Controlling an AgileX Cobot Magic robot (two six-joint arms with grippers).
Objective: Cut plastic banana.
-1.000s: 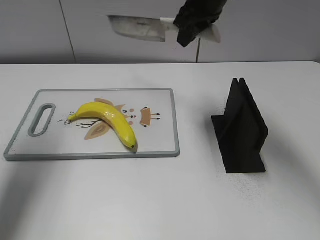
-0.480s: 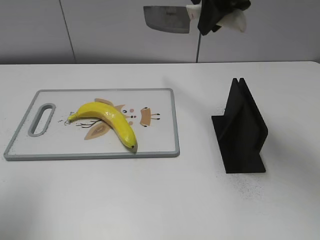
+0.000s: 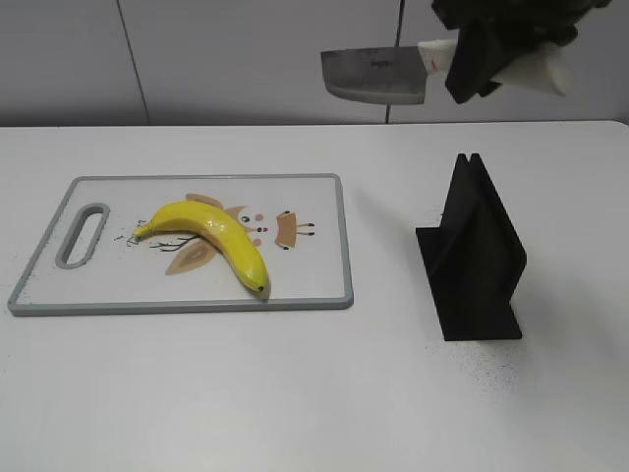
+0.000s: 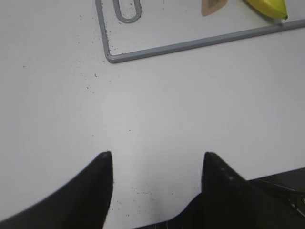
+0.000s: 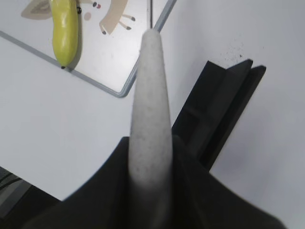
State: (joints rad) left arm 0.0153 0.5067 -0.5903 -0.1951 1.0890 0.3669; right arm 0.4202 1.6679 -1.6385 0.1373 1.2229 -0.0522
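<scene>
Plastic banana lies flat on the cutting board, roughly mid-board, its curve arching toward the far side; stem end points toward the board's handle slot, dark tip sits near the board's front edge. It looks whole in the ext. view. Printed cartoon figures on the board show beside and partly under the banana. Nothing touches the banana.

Board rests on the white table, left of center, handle slot at its left end.

Knife is up in the air, well above the table and to the right of the board — blade broad and rectangular, held edge-down and pointing left, pale handle running right. Right gripper is clamped on that handle; in the right wrist view the handle runs up the middle w/ a dark finger pressed on each side.

Black knife stand, a slotted wedge, sits on the table right of the board, more or less below the gripper, apart from both knife and board.

Left gripper hangs over bare table near the board's handle-slot corner — jaws spread wide, holding nothing. The banana's tip just shows at the top of the left wrist view.
</scene>
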